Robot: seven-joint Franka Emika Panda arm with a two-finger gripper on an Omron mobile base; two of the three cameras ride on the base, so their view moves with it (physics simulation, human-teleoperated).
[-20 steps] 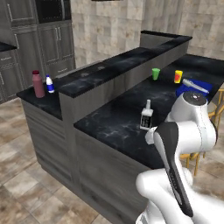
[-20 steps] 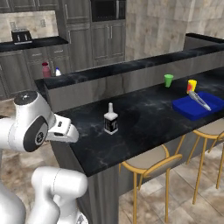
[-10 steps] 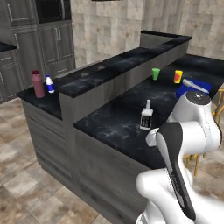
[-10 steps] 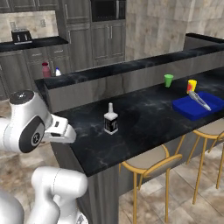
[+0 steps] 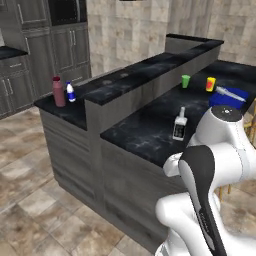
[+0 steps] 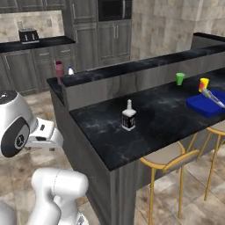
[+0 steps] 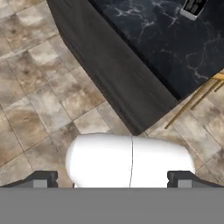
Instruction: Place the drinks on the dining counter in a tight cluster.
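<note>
The dining counter [image 5: 150, 132] [image 6: 162, 118] [image 7: 175, 48] is black marble with white veins. On it stands the square clear bottle with a black label [image 5: 180, 125] [image 6: 128, 118] [image 7: 192, 8]. The tall maroon bottle [image 5: 59, 91] [image 6: 59, 71] and the small white bottle with a blue label [image 5: 71, 92] [image 6: 70, 70] stand side by side at the near end of the lower counter behind the raised ledge. My gripper [image 7: 113, 179] is open and empty, held low over the tiled floor beside the dining counter's corner, well away from all three drinks.
A green cup [image 5: 185, 81] [image 6: 180, 78] and a yellow-orange cup [image 5: 211, 84] [image 6: 204, 83] stand further along the dining counter, next to a blue board [image 5: 227, 97] [image 6: 204, 105]. Yellow stools [image 6: 171, 160] line its near side. A raised ledge [image 5: 140, 75] splits the two counters.
The whole picture has shifted a little in both base views, so the camera moved. The arm's upper part has swung slightly left. No bottle changed place and the gripper stayed open.
</note>
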